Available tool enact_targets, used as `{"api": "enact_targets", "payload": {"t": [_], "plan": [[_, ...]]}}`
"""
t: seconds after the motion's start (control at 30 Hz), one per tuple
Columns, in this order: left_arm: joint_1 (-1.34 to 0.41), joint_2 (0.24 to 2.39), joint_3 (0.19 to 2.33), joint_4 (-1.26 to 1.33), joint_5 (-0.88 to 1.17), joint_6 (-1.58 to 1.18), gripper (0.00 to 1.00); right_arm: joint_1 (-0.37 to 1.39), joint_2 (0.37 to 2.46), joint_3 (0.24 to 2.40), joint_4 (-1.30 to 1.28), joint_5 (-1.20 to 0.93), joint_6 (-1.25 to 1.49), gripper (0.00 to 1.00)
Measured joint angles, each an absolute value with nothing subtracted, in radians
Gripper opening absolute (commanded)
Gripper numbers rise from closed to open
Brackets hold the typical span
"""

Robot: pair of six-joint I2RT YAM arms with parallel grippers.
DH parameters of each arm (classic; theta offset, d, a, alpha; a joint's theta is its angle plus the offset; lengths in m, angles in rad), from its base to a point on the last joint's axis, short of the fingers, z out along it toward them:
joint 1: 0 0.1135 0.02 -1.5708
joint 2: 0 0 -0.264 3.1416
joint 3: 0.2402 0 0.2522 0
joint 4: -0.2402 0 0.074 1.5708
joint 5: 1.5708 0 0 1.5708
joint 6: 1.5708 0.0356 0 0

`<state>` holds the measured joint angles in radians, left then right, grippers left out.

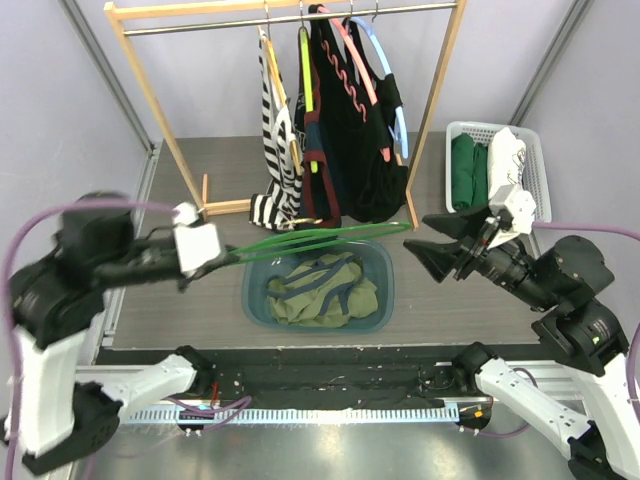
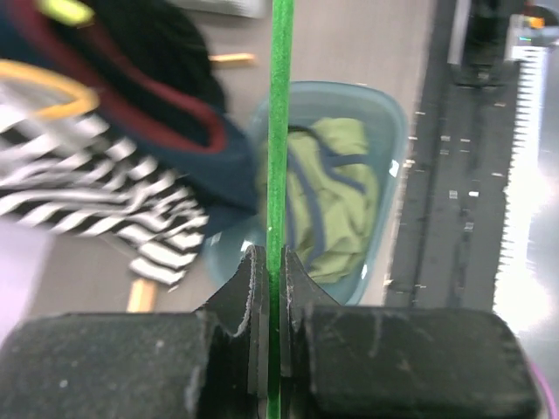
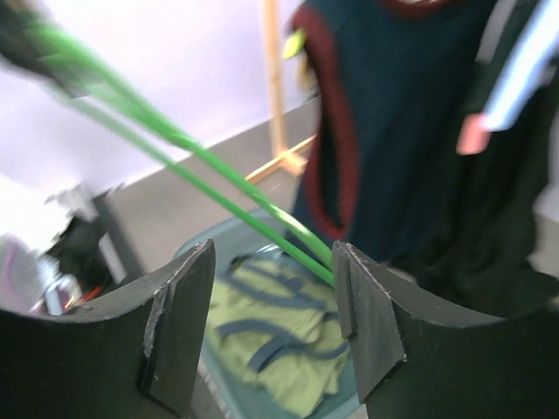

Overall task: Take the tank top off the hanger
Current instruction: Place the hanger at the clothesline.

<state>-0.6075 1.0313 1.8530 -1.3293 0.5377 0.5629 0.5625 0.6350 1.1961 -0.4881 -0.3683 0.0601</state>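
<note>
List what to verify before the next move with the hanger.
1. Left gripper shut on the hanger: ok.
2. Right gripper open and holding nothing: ok.
3. Tank top off the hanger, lying in the bin: ok.
4. No cloth hanging on the hanger: ok, only bare green wire shows in the top view.
5. Right gripper apart from the hanger: cannot tell; in the right wrist view the hanger's end runs up to one finger.
</note>
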Motion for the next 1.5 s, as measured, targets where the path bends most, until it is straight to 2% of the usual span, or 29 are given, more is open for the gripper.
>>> {"api": "enact_targets", "payload": {"t": [0.17,0.27,0.47,0.77,1.0,1.3,1.4,1.5], "plan": [[-0.516,0.824,1.786,-1.348,0.507,0.581,0.0,0.562,0.625,1.198,-0.469,-0.206,0.076,0.64],[-0.465,0.741,1.747,-1.335,0.391,0.499,0.0,0.562,0.648,1.201,-0.47,-0.134,0.091,0.64],[-0.433,0.733,1.727,-1.228,0.059,0.36,0.0,0.562,0.704,1.22,-0.472,-0.095,0.112,0.64],[-0.426,0.746,1.734,-1.182,-0.097,0.285,0.0,0.562,0.702,1.235,-0.472,-0.094,0.116,0.64],[-0.393,0.751,1.773,-1.193,-0.015,0.262,0.0,0.562,0.7,1.235,-0.475,-0.106,0.116,0.64],[-0.358,0.794,1.806,-1.225,0.442,0.243,0.0,0.562,0.701,1.204,-0.472,-0.13,0.124,0.64],[-0.358,0.815,1.834,-1.216,0.471,0.219,0.0,0.562,0.7,1.2,-0.471,-0.133,0.13,0.64],[-0.358,0.817,1.868,-1.197,0.406,0.19,0.0,0.562,0.698,1.198,-0.471,-0.133,0.132,0.64]]}}
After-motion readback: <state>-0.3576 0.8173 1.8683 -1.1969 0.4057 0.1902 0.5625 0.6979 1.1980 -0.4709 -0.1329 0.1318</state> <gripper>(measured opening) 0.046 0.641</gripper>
